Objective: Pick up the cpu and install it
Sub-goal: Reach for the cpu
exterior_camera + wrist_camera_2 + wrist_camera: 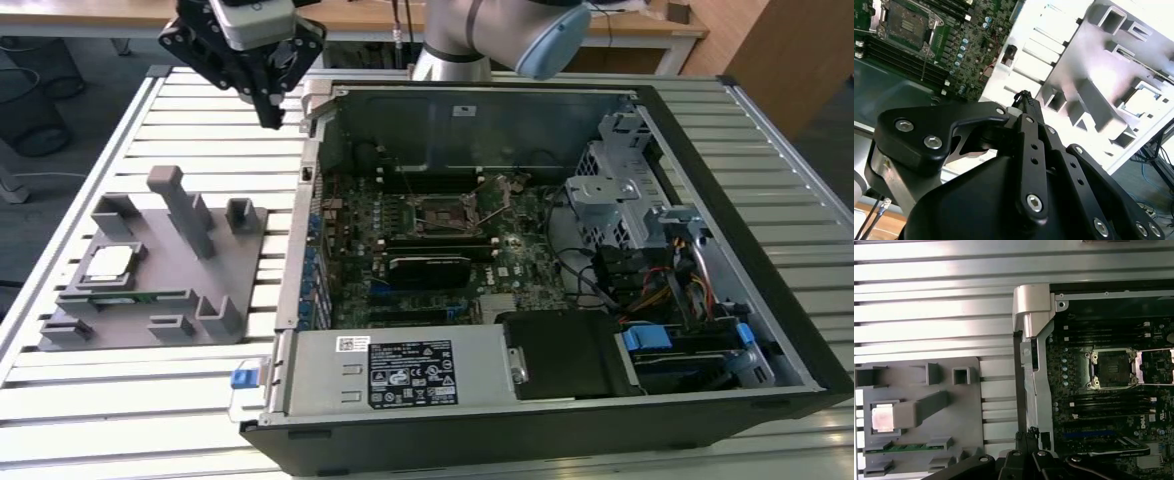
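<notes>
**A:** Where is the cpu?

**B:** At the middle left of the exterior view. It lies flat, silvery plate up, in a square recess of the grey holder block. The block rests on the slatted metal surface, beside the open computer case.

**A:** Is anything else in that block?

**B:** A green memory stick lies in a slot just beside the cpu, as the first wrist view shows. Several grey posts stand up from the block around them.

**A:** And the pincer?

**B:** It hangs in the upper left of the exterior view, pointing down over the slats and just outside the case's far corner. In the second wrist view the two black fingers run together to a single tip. They are pressed together with nothing between them.

**A:** So it is not touching the cpu?

**B:** No. The cpu is well apart from it, lower in the exterior view, and nothing rests on the chip.

**A:** What about the socket?

**B:** It sits near the middle of the green motherboard inside the case. In the first wrist view its dark square centre is uncovered, and the metal cover frame looks folded aside. I see no chip in it.

**A:** Is anything between the pincer and the block?

**B:** Only bare slats.
</notes>
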